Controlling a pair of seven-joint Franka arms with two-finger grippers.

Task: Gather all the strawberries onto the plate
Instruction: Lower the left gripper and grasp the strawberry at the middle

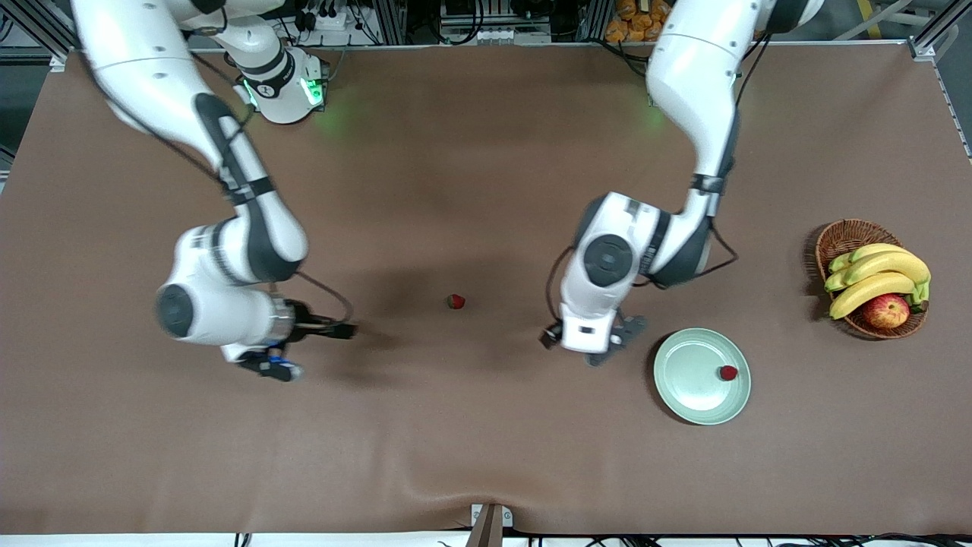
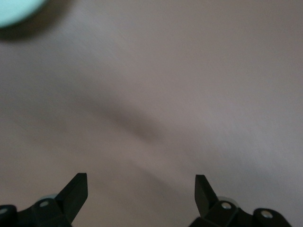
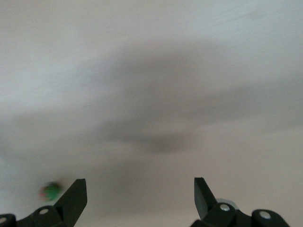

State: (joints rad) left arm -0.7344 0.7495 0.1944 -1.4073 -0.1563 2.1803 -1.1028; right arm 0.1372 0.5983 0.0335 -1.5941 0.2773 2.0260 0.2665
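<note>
A: Where is the right gripper [image 3: 140, 198]?

B: Over bare brown table [image 1: 471, 152] toward the right arm's end. The right wrist view shows its two dark fingers [image 3: 73, 198] standing wide apart with nothing between them.

A: And the strawberries relative to it?

B: One strawberry on the table [image 1: 455, 301] lies well apart from that gripper, toward the middle of the table, roughly midway between the two grippers. In the right wrist view a small red and green blur [image 3: 50, 191] sits just outside one fingertip; it looks like a berry, but I cannot tell which one.

A: The left gripper [image 2: 141, 196]?

B: It hangs over the table just beside the plate [image 1: 687, 380], on the side toward the table's middle. Its fingers are also spread wide and hold nothing. The plate carries one strawberry on the plate [image 1: 728, 372], close to the rim on the side away from the left gripper.

A: What is hard to make out?

B: In the front view the left gripper is largely covered by its own wrist. In the left wrist view only a pale green sliver of the plate shows at the frame's corner. I can find only two berries for certain.

A: Anything else?

B: A wicker basket [image 1: 839, 239] with bananas [image 1: 873, 277] and an apple [image 1: 885, 311] stands toward the left arm's end, well apart from the plate.
</note>
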